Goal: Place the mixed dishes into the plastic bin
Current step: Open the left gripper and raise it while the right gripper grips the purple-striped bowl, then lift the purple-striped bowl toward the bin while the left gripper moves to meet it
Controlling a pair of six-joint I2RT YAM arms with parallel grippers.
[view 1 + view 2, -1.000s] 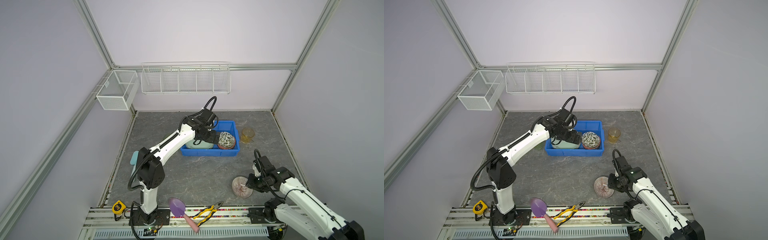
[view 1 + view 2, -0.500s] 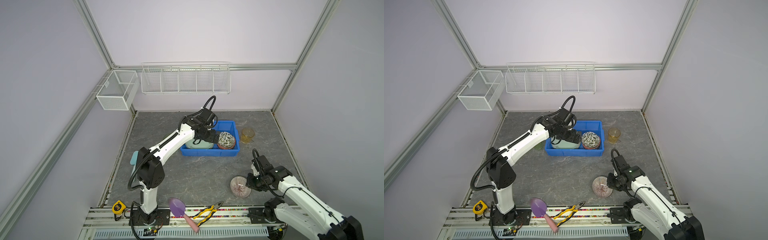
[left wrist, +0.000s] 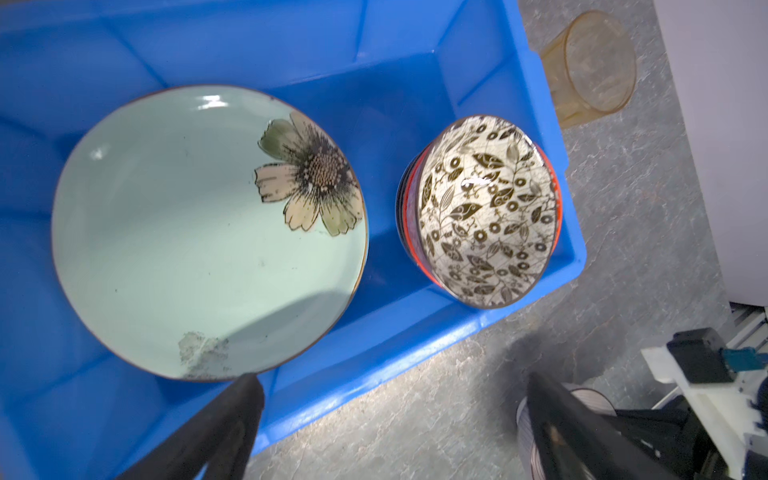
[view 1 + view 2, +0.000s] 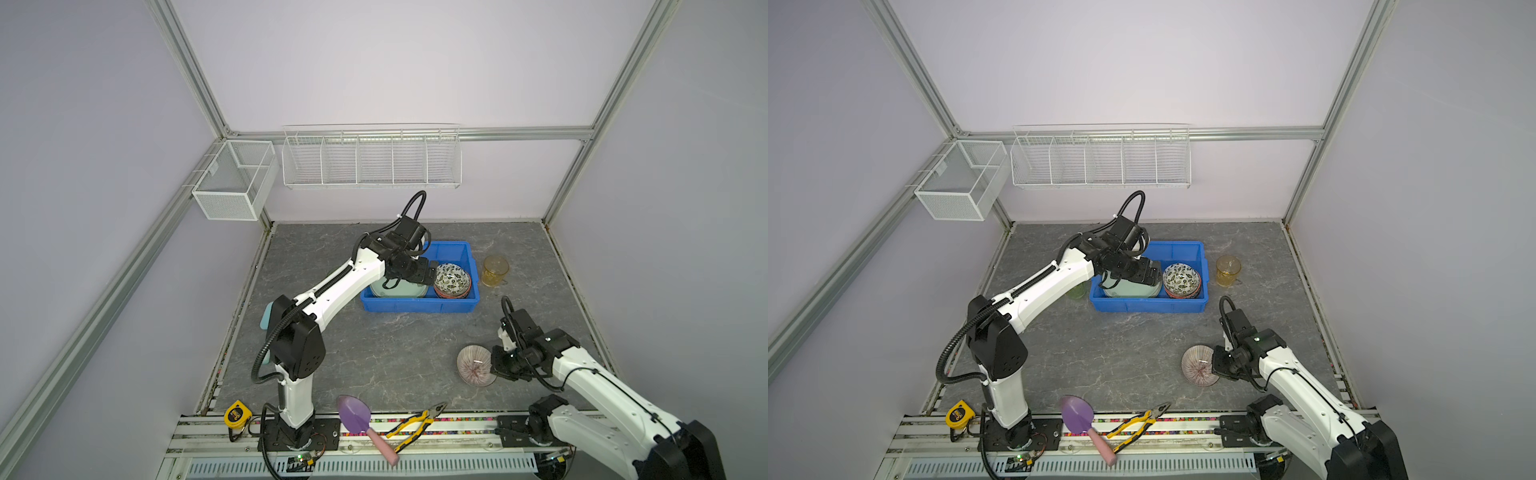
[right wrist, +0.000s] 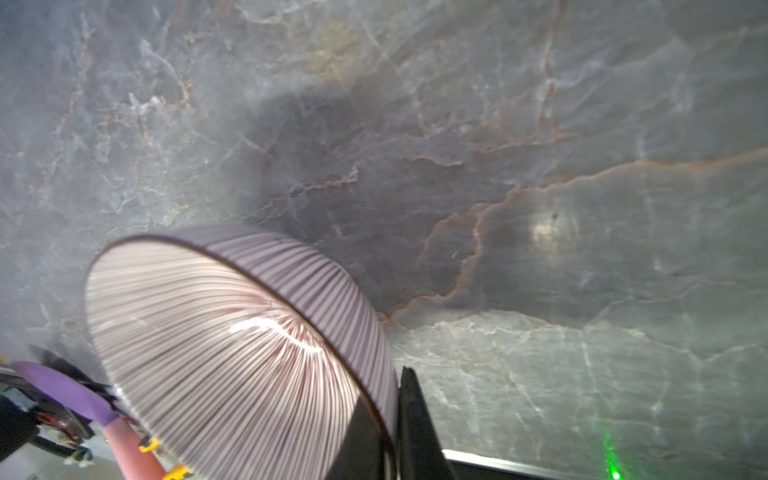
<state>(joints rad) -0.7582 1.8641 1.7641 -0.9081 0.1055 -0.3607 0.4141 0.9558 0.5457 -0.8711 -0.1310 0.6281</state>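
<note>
Pink-striped bowl (image 4: 473, 365) is rim-clamped in right tool (image 4: 494, 367); left tool (image 3: 392, 386) gapes over blue bin (image 4: 415, 306).

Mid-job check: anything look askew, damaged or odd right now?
Two things. The pink-striped bowl is tipped steeply, mouth turned sideways, because the right gripper pinches its rim; not a fault. The pale green flower plate in the blue bin carries a greyish smudge near its rim. Nothing looks spilled or broken.
</note>
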